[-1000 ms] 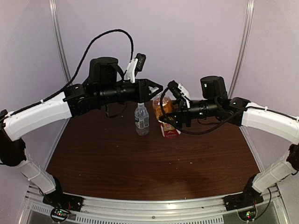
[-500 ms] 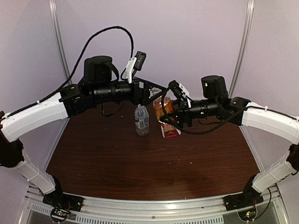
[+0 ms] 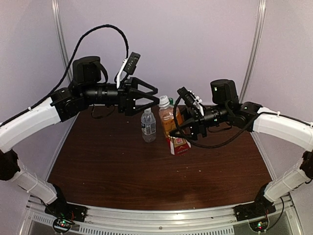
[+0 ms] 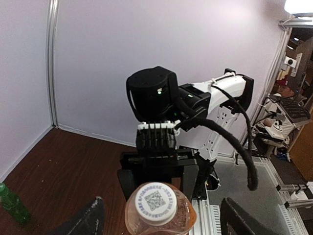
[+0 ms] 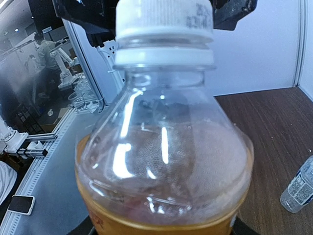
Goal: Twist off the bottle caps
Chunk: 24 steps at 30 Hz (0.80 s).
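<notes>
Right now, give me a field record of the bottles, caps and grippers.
amber bottle: tilted, gripped by right gripper
cap: white, on amber bottle
left gripper: open, near cap, not touching
water bottle: upright on table
green bottle: on table, apart from both grippers

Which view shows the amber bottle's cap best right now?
Right wrist: the white cap of the amber bottle looms large, side wall and collar ring clear, though its top is cut off. Left wrist sees the cap only from above. Top external shows the cap tiny.
</notes>
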Motion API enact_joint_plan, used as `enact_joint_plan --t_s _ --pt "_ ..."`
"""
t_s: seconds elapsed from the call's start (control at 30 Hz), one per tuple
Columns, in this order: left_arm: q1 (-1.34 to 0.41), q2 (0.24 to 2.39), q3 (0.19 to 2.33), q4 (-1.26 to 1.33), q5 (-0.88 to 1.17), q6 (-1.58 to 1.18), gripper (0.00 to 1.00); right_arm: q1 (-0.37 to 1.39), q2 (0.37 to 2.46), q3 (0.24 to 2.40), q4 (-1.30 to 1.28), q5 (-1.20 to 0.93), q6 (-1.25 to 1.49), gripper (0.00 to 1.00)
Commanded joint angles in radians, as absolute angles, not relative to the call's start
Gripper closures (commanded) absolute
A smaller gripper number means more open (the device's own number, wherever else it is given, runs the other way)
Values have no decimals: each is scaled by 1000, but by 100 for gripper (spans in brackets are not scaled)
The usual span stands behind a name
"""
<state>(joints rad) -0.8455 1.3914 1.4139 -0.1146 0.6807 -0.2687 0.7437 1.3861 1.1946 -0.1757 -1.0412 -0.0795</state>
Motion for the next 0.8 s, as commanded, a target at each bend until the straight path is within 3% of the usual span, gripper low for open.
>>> enact_joint_plan --t_s 0.0,0.17,0.4,0.77 --pt "-835 1426 1457 -58 895 -217 18 739 1401 1228 -156 -1170 -79 41" --pt "-836 1476 1489 -12 972 -230 21 739 1405 1230 -143 -1217 -64 41" --pt "-836 1532 1496 101 1041 -309 39 739 1410 1226 -122 -1232 -48 41" --pt "-836 1552 1484 163 1056 -365 55 739 1410 1219 -117 -1227 -46 41"
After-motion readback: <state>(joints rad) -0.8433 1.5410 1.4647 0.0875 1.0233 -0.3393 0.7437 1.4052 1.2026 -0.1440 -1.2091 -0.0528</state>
